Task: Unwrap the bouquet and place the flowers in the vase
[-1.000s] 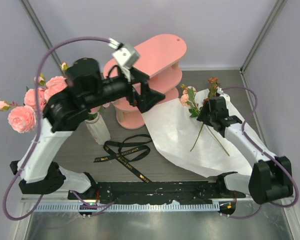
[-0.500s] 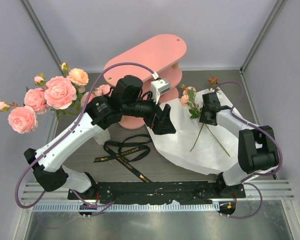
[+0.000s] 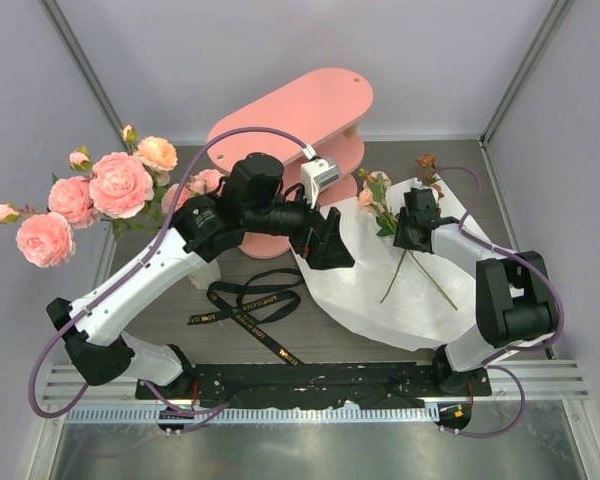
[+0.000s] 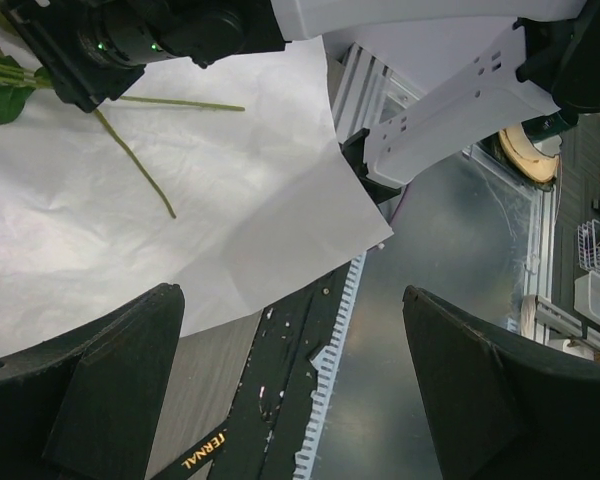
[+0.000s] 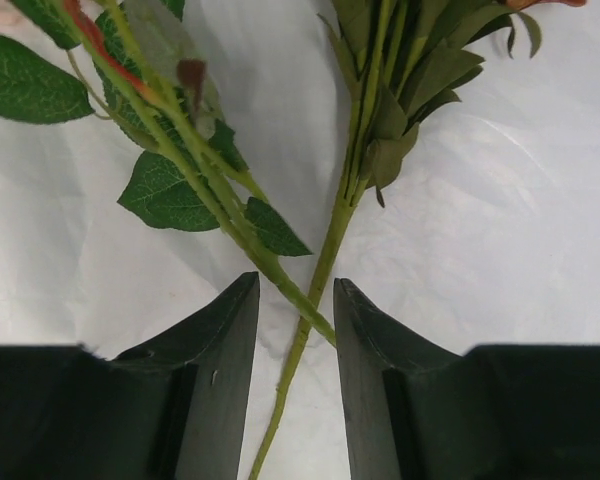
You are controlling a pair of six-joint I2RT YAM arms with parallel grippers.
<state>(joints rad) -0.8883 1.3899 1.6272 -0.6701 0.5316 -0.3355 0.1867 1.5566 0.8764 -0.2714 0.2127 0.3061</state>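
Several pink and peach roses (image 3: 108,186) stand in the white ribbed vase (image 3: 206,272), which my left arm mostly hides. Two more flowers (image 3: 402,262) lie crossed on the opened white paper (image 3: 380,300). My right gripper (image 3: 410,236) is down over them. In the right wrist view its jaws (image 5: 296,300) stand open but narrow, one on each side of the point where the green stems (image 5: 325,262) cross, and they do not pinch the stems. My left gripper (image 3: 332,258) hovers open over the paper's left edge, and in its wrist view it (image 4: 300,400) holds nothing.
The pink three-tier shelf (image 3: 310,120) stands at the back centre, just behind my left wrist. A loose black ribbon (image 3: 245,303) lies on the table in front of the vase. The paper (image 4: 130,250) reaches close to the black rail (image 3: 310,378) at the near edge.
My left arm has come down from over the roses to the paper's left edge, uncovering the roses. My right gripper has shifted slightly left and narrowed its jaws around the crossed stems.
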